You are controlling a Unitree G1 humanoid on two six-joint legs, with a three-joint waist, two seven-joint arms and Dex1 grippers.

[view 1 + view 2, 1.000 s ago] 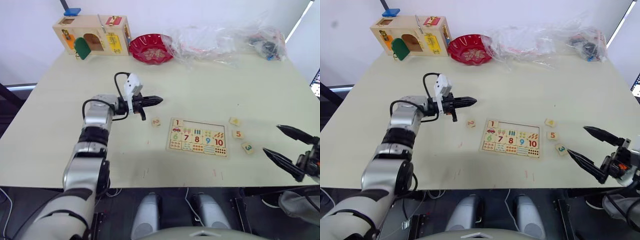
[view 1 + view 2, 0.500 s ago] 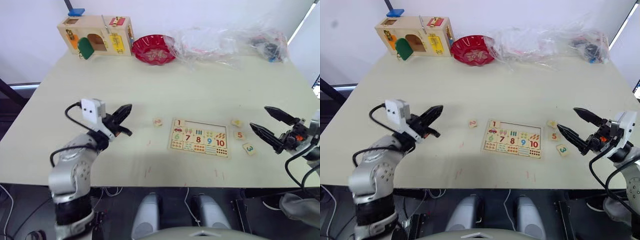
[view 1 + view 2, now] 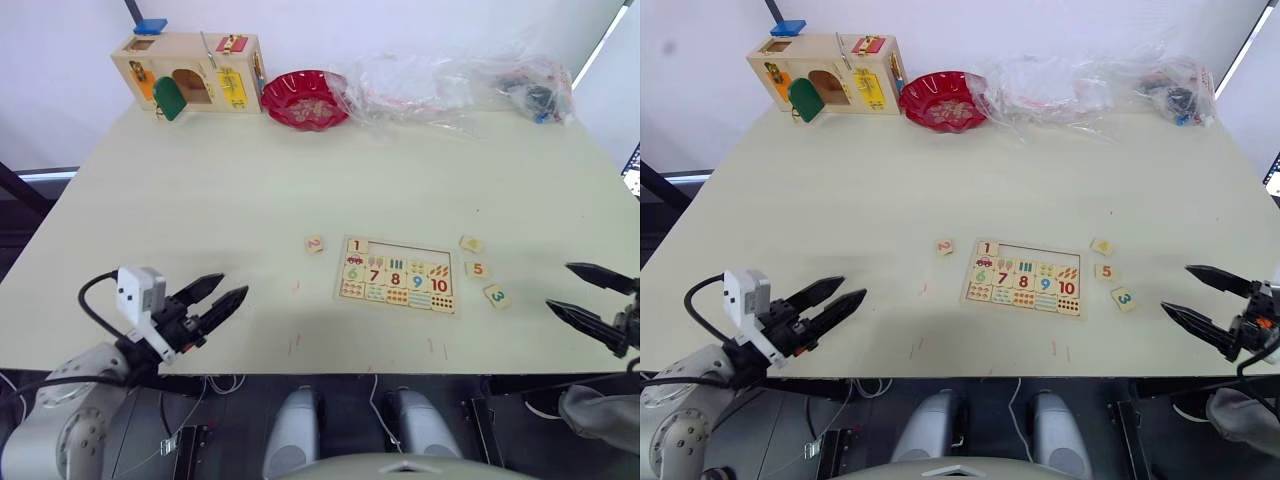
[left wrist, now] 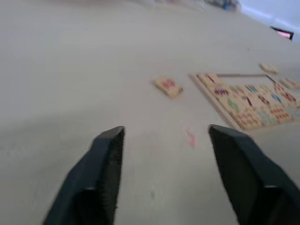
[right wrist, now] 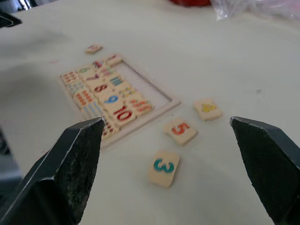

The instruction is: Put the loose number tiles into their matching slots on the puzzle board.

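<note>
Left wrist view blurs the puzzle board (image 4: 248, 101); its numerals barely readable.

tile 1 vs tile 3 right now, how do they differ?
Tile 1 carries a red numeral; tile 3 a teal one. Tile 1 sits in the puzzle board, at the left end of its top row; tile 3 lies loose on the table, off the board's right side, near the right claw. Tile 1 is square with the board's rows; tile 3 is turned askew. Both are small pale-wood squares lying face up.
</note>
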